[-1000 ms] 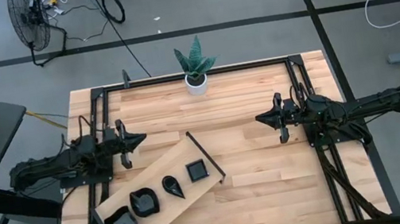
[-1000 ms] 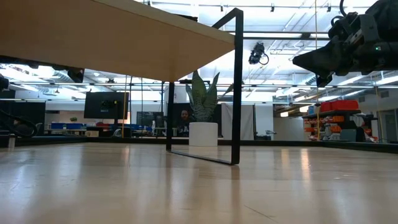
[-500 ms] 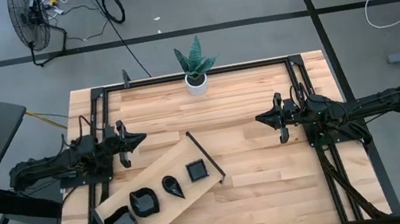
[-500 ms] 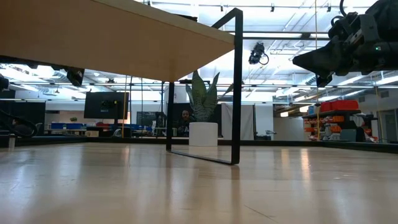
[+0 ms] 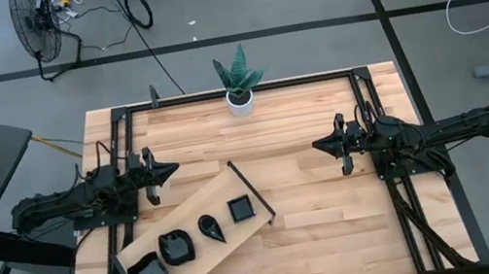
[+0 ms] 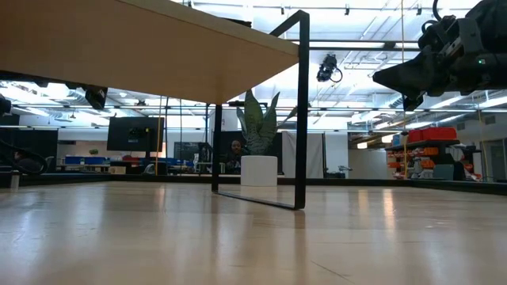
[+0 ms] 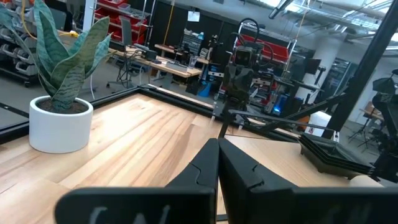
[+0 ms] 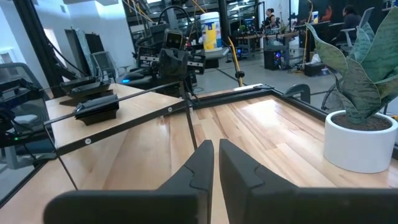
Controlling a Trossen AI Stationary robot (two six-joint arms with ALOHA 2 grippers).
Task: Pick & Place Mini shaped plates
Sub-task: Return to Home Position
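Lining up diagonally, plates rest; left end effector, right end effector closed.

Both arms reach inward from opposite sides, held level. The left gripper and right gripper face each other, well apart, each with its fingers apparently pressed together.

Robotics lab, open-plan. Evidence: wooden table with black frame rails on a taped concrete floor; pedestal fan and loose cables; exposed ceiling; workbenches, red storage bins and a monitor beyond.
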